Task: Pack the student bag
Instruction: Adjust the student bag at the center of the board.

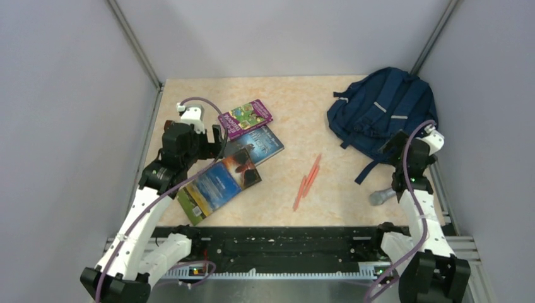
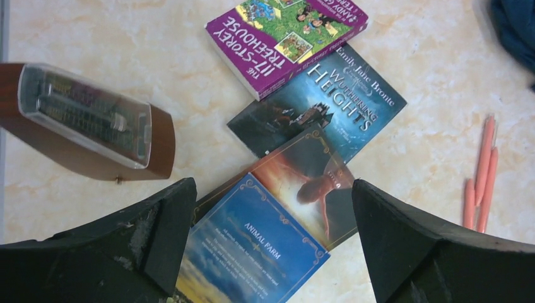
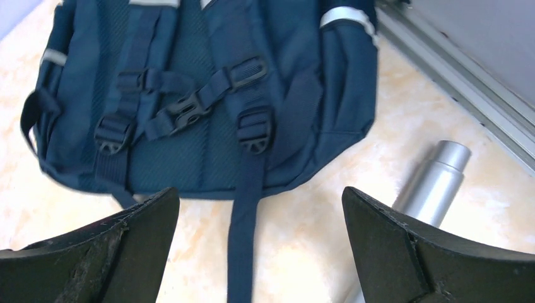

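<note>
Student bag [image 1: 382,113] lies flat in the far right corner of the table [image 1: 296,95], back panel and buckled straps facing up, grey strips showing on its sides. One loose strap trails toward the near edge. The right fingers [image 1: 399,146] hover over the bag's near end, spread wide and holding nothing. A silver microphone [image 3: 435,183] lies just beside the bag, by the right edge.

On the left half four books overlap in a chain: a purple one [image 2: 287,38] reading "117-Storey Treehouse", "Wuthering Heights" [image 2: 328,101] by Emily Jane Brontë, a reddish-brown one, and "Animal Farm" [image 2: 265,240] nearest. The left fingers [image 1: 217,136] hang over them, fully apart and empty. A brown wooden box with a clear front [image 2: 88,123] sits toward the left edge. Orange candles [image 1: 307,183] lie mid-table.
</note>
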Available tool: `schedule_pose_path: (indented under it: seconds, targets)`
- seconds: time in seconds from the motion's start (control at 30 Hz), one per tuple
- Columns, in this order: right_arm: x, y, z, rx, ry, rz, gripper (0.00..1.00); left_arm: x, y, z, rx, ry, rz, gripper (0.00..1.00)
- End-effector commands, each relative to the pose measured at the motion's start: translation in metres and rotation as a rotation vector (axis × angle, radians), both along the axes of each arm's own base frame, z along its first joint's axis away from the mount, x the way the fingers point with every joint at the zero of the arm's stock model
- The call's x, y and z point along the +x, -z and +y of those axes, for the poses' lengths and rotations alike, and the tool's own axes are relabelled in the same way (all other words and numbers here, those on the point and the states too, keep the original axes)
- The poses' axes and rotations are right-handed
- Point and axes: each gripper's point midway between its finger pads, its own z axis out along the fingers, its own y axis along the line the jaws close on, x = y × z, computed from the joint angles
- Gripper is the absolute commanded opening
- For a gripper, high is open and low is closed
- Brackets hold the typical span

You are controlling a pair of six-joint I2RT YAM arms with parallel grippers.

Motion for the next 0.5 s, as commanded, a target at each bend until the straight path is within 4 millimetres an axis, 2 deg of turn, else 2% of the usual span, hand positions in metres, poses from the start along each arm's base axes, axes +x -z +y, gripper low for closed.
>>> schedule_pose_path:
  seconds: [0.0, 0.17, 0.3, 0.47]
  targets:
    - [0.004, -0.005, -0.022, 0.068, 0.077, -0.062, 0.99, -0.007, -0.015, 0.009, 0.003, -0.018, -0.116, 0.98]
    - [0.010, 0.016, -0.021, 0.121, 0.059, -0.059, 0.99, -0.008, -0.006, 0.009, -0.006, -0.026, -0.099, 0.98]
    - [0.009, 0.030, -0.033, 0.147, 0.097, -0.028, 0.99, -0.007, 0.003, 0.006, -0.006, -0.011, -0.061, 0.98]
    - [0.006, 0.049, -0.045, 0.330, 0.100, -0.085, 0.99, -0.009, 0.001, 0.005, -0.010, -0.007, -0.067, 0.98]
